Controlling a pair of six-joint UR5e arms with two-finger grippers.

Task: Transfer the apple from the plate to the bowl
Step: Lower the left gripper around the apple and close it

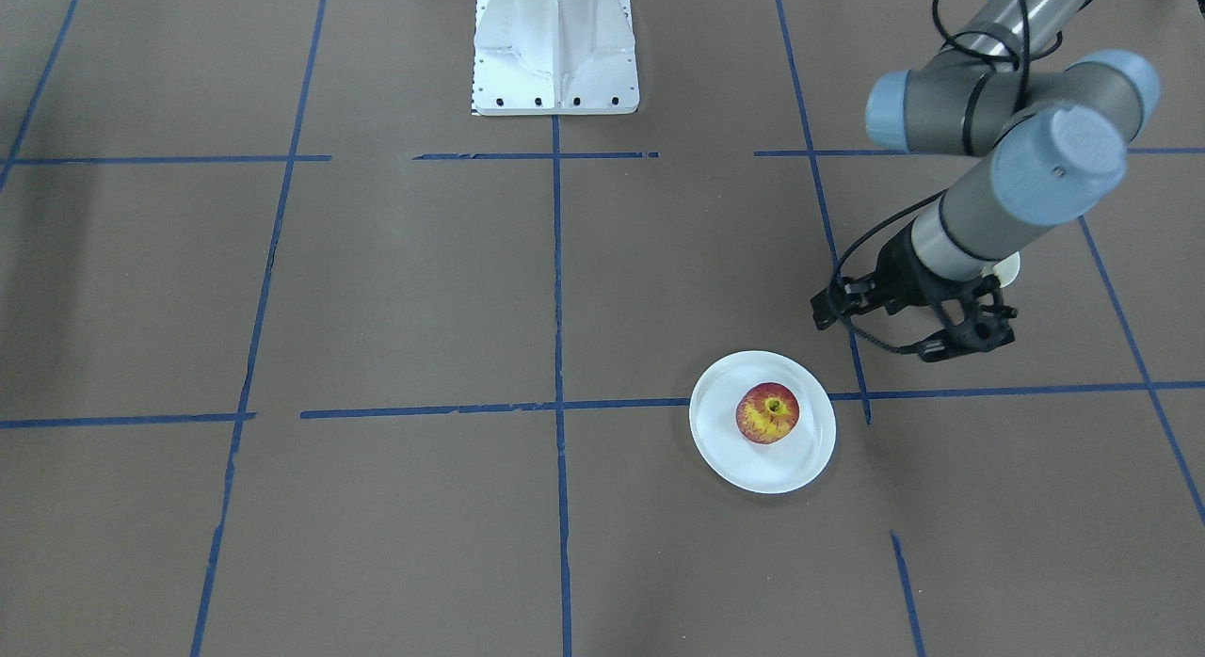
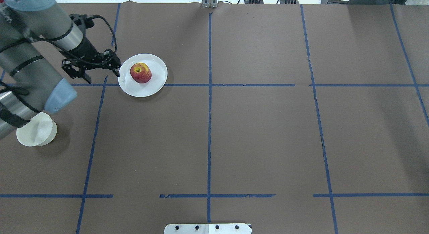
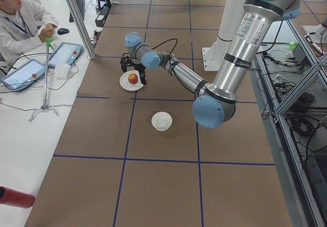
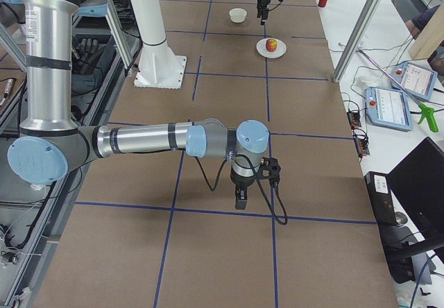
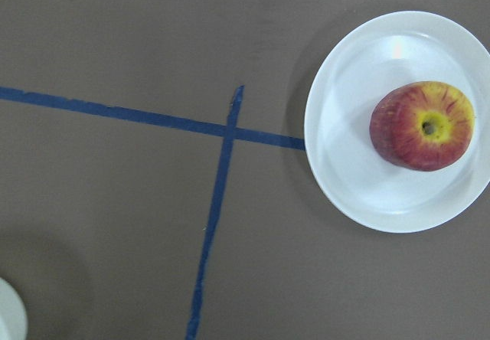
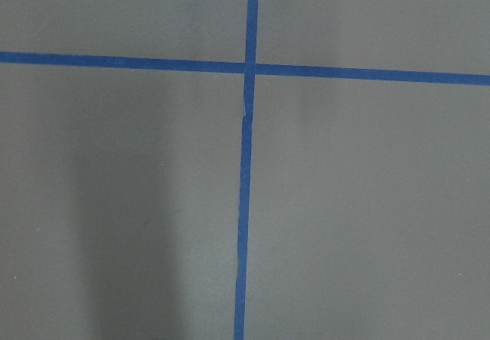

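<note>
Nothing is done yet: the apple point(image 2: 140, 72) sits on the plate point(image 2: 157, 64), and the bowl point(image 2: 37, 131) stands empty, well apart. The left gripper point(image 2: 103, 77) hangs spread wide, holding nothing, just beside the plate.

One apple point(image 2: 140, 72), one plate point(image 2: 157, 82), one bowl point(image 2: 37, 133), two robot arms point(image 4: 139, 140), one operator point(image 3: 20, 25)

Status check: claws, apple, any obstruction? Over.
Left claw open, empty, beside plate. Right claw far off, empty, can't tell if open. Apple on plate; bowl empty. No obstacle seen between them.
</note>
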